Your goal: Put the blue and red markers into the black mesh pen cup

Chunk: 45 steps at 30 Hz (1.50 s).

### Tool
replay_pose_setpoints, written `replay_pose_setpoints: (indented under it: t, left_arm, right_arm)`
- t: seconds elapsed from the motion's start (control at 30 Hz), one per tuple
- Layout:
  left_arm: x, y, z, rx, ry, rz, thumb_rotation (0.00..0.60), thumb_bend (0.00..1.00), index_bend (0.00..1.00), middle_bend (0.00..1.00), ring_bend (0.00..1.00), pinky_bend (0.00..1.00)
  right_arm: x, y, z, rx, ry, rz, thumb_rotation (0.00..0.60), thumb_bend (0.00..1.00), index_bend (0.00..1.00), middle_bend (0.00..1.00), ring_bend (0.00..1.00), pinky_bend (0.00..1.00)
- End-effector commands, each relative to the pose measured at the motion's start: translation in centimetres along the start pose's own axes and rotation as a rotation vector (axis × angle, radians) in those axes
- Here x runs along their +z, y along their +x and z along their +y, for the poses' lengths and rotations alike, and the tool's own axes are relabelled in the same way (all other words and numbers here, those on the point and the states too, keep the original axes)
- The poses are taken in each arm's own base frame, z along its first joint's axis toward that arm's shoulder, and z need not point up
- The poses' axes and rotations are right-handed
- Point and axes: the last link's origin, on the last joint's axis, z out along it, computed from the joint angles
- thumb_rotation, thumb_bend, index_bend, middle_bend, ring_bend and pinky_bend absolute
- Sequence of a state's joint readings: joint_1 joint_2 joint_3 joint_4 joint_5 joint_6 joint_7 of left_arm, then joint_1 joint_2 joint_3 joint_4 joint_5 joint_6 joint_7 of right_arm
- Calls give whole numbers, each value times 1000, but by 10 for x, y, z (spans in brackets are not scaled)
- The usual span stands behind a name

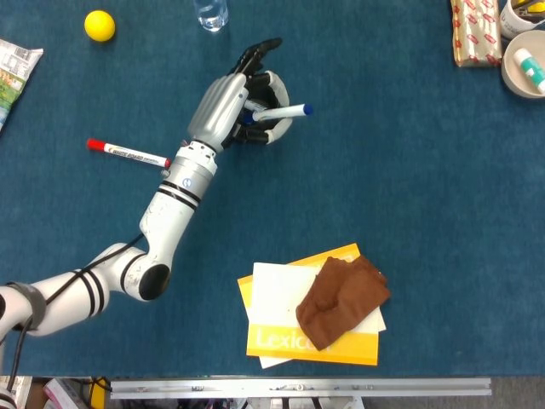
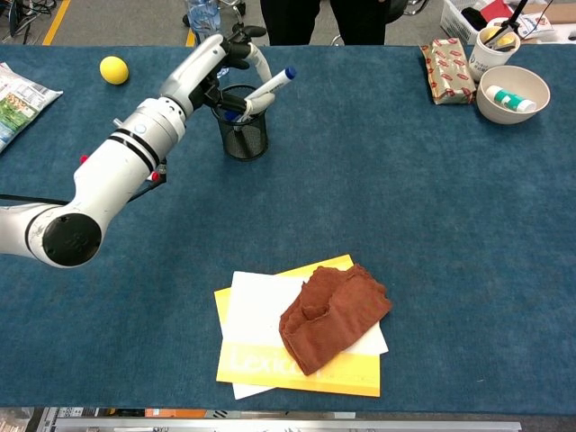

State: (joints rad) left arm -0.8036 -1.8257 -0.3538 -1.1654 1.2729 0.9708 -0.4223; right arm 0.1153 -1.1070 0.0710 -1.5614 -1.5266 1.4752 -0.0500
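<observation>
The black mesh pen cup stands at the far middle-left of the blue table, mostly hidden under my hand in the head view. My left hand is over the cup's rim and pinches the blue marker. The marker is tilted, its blue cap up and to the right, its lower end inside the cup's mouth. The red marker lies flat on the table left of my forearm, apart from the cup. In the chest view my forearm largely covers it. My right hand shows in neither view.
A yellow ball and a clear bottle sit at the far left. A brown cloth lies on a white and yellow booklet near the front. A bowl and a wrapped box stand far right.
</observation>
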Motion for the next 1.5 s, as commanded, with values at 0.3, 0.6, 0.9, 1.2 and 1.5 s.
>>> replay_pose_setpoints:
  t: [0.3, 0.6, 0.9, 1.2, 1.5]
  left_arm:
    - [6, -11, 12, -7, -39, -14, 600, 339, 650, 83, 30, 155]
    - [12, -15, 8, -16, -27, -6, 600, 339, 653, 86, 33, 155]
    - [17, -2, -4, -76, -1, 52, 600, 340, 654, 90, 37, 155]
    - [12, 14, -11, -119, 7, 96, 600, 341, 654, 99, 44, 155]
    - [7, 21, -16, -160, 25, 117, 600, 341, 655, 99, 45, 155]
  right_arm:
    - [0, -2, -1, 1, 1, -8, 600, 0, 277, 278, 293, 426]
    - [-1, 0, 0, 4, 1, -4, 600, 0, 277, 278, 293, 426]
    - [-1, 0, 0, 4, 0, -6, 600, 0, 277, 278, 293, 426]
    - [-1, -2, -1, 1, 1, -13, 600, 0, 277, 278, 293, 426]
    - [0, -3, -1, 1, 1, -18, 600, 0, 277, 278, 293, 426]
